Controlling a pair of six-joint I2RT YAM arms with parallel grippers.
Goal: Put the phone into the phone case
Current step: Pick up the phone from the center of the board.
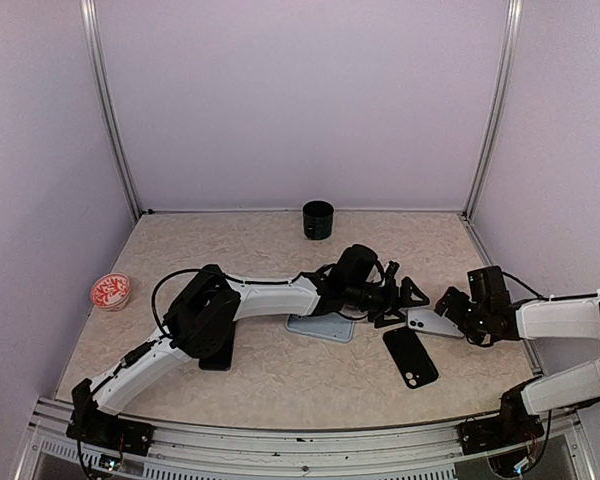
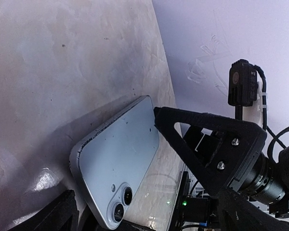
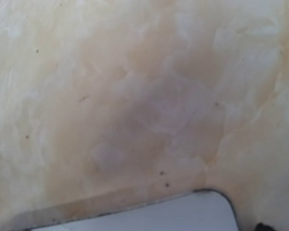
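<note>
The phone (image 1: 430, 322) is pale blue and lies back up on the table, its two camera lenses showing in the left wrist view (image 2: 118, 163). My left gripper (image 1: 405, 300) hovers open over its left end, and the phone's camera end sits between the spread fingers (image 2: 58, 214). From the right, my open right gripper (image 1: 448, 305) has one black triangular finger (image 2: 207, 144) with its tip against the phone's edge. The right wrist view shows only a corner of the phone (image 3: 159, 216). What looks like the black phone case (image 1: 411, 357) lies flat just in front of the phone.
A pale blue flat slab (image 1: 320, 327) lies under the left forearm, and a black flat item (image 1: 217, 355) sits beneath the left elbow. A dark cup (image 1: 318, 220) stands at the back wall. A red-patterned dish (image 1: 110, 291) is at the left edge.
</note>
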